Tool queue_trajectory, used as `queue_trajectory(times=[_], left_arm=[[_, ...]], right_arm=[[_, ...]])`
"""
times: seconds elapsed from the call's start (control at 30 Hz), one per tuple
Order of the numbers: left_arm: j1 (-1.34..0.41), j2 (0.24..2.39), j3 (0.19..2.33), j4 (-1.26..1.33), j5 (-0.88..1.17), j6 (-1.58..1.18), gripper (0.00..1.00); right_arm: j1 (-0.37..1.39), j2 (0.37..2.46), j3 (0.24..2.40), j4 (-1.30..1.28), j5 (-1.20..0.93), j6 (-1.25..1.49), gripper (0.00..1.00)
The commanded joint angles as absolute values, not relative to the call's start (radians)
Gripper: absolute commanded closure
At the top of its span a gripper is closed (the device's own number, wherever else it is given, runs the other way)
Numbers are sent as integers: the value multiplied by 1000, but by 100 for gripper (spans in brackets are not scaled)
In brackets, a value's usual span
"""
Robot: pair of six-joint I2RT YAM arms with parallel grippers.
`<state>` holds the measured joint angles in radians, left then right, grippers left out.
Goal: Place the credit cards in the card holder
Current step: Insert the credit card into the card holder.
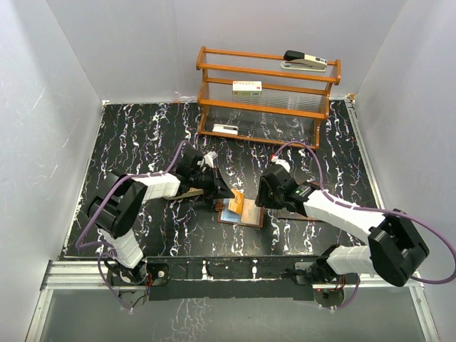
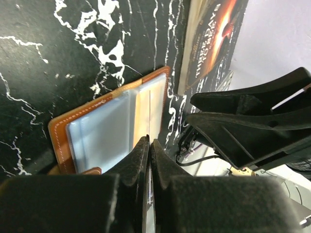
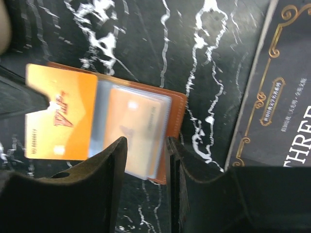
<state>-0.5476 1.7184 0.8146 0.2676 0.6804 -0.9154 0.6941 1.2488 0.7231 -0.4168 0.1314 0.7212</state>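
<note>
Our left pincer (image 2: pixel 148 144) is pinched nearly closed on an orange credit card (image 3: pixel 60 119), holding it at the left side of the open card holder (image 3: pixel 176 110) on the counter (image 1: pixel 142 135). Our right pincer (image 3: pixel 145 143) is spread apart above the card holder, gripping nothing. A second orange card (image 3: pixel 133 133) sits in the holder's clear pocket. A dark booklet (image 3: pixel 277 92) lies just right of it.

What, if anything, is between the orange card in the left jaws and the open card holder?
Nothing visible. The left gripper holds the orange card over the open card holder, with no object between them. The right gripper, jaws open, is at the holder's opposite edge, above the pocketed card.
</note>
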Motion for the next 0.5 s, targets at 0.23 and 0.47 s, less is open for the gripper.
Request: queue_trajectory(times=[0.23, 0.47], left_arm=[[-579, 1790, 865, 255, 678, -858, 100], [-590, 1805, 862, 257, 683, -844, 100]], right_arm=[[660, 1325, 658, -290, 59, 698, 69], [659, 1357, 640, -272, 53, 700, 71]])
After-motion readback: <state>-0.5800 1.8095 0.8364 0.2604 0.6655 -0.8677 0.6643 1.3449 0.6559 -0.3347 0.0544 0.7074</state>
